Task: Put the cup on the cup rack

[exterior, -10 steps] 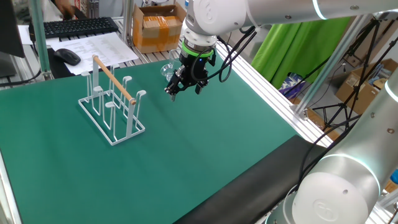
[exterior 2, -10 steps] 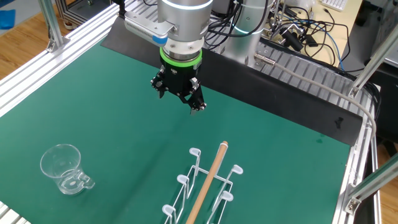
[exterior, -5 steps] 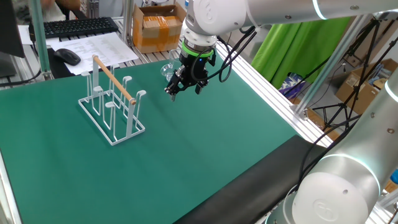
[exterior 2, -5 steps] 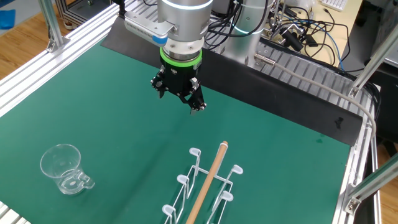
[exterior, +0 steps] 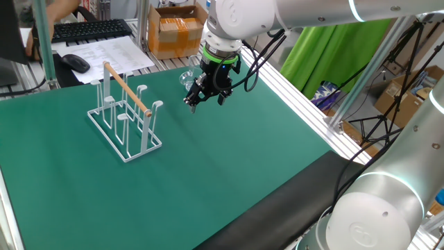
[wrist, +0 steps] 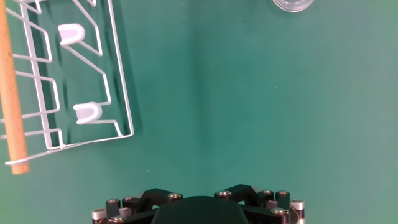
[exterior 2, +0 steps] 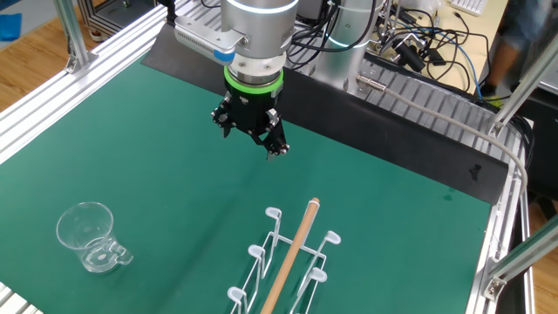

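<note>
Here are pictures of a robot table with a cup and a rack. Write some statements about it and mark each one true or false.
1. The cup stands upright on the green mat. True.
2. The cup hangs on a peg of the cup rack. False: it stands on the mat, apart from the rack.
3. The gripper holds the cup. False: it holds nothing and hangs above the mat.
4. The rack has a wooden rod along its top. True.
5. The rack lies tipped on its side. False: it stands upright.
</note>
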Controlling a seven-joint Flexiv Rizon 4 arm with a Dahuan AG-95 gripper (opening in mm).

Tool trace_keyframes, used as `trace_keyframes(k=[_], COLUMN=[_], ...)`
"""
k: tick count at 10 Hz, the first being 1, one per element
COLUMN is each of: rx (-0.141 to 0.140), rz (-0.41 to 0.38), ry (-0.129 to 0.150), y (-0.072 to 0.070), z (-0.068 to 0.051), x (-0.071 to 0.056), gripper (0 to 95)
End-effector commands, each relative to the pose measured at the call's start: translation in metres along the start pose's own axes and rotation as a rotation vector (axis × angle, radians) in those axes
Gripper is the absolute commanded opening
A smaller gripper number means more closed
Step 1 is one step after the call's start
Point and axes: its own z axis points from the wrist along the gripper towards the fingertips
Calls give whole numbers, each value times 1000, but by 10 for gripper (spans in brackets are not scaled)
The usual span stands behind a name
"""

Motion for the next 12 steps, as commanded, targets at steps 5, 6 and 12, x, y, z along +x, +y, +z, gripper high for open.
trace_keyframes(k=[5, 6, 12], rx=[-21, -22, -16], rz=[73, 73, 46], ry=[-19, -19, -28], y=[10, 13, 90], z=[29, 37, 101], x=[58, 73, 162], gripper=[190, 190, 190])
